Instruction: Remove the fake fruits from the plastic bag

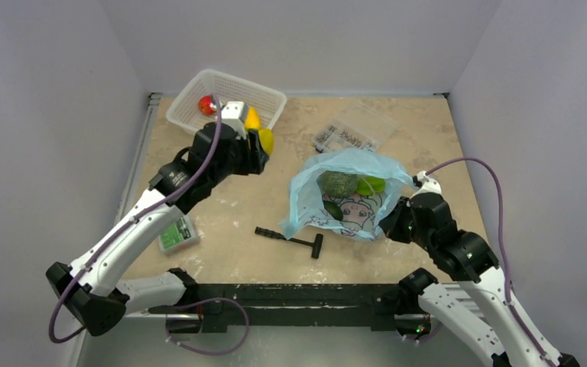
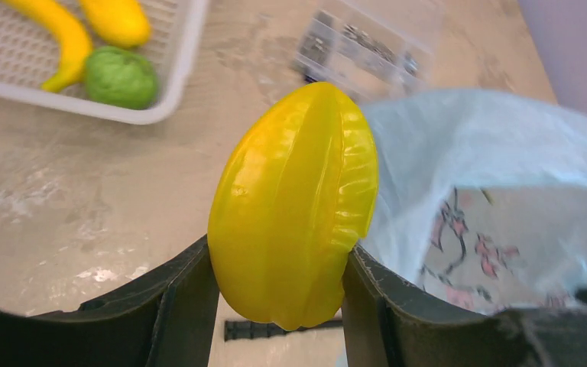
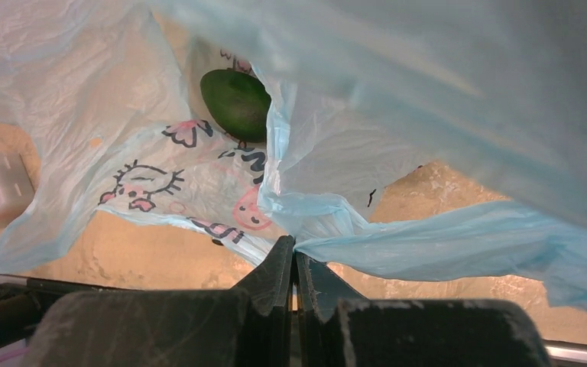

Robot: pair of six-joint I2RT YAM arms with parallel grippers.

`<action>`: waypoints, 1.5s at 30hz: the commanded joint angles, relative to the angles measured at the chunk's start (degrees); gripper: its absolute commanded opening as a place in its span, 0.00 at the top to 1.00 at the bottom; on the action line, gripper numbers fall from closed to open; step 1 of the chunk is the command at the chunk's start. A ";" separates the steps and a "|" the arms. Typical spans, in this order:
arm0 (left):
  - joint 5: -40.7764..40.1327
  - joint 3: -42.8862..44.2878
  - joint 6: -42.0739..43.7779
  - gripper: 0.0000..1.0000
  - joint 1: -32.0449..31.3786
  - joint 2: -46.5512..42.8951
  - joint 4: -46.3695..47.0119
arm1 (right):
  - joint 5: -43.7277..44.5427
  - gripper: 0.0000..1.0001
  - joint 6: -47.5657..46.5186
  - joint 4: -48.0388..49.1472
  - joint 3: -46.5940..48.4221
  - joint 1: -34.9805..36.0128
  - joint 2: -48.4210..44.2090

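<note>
Here, left claw (image 2: 279, 260) clamps a yellow starfruit (image 2: 294, 202); right claw (image 3: 295, 248) pinches the plastic bag (image 3: 428, 99) (pale blue).

Two slim machines, white shells broken by chunky black joints: left arm (image 1: 122, 229), right arm (image 1: 466, 256). A purple cable (image 1: 466, 159) trails along each. Their fingers (image 2: 174, 310) are dull black, scuffed.
</note>
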 commanded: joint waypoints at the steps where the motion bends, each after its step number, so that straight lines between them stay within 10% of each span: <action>1: -0.94 0.52 -9.29 1.00 11.11 3.73 6.08 | 1.61 1.00 -0.68 1.72 0.90 0.05 -0.91; 16: 6.17 34.17 -14.89 1.00 32.85 47.72 3.71 | 1.49 1.00 -0.83 2.33 0.39 0.04 -2.14; 21: 7.52 43.36 -14.02 0.84 35.76 57.59 -1.37 | 1.35 1.00 -0.92 2.46 0.34 0.03 -2.06; 35: 8.78 38.82 -12.49 0.04 37.65 54.17 -4.18 | 0.57 1.00 -1.45 2.94 0.18 0.01 -1.27; 45: 23.17 19.32 -18.79 0.07 36.82 35.69 6.29 | 0.88 1.00 -1.19 2.35 0.60 -0.01 -1.28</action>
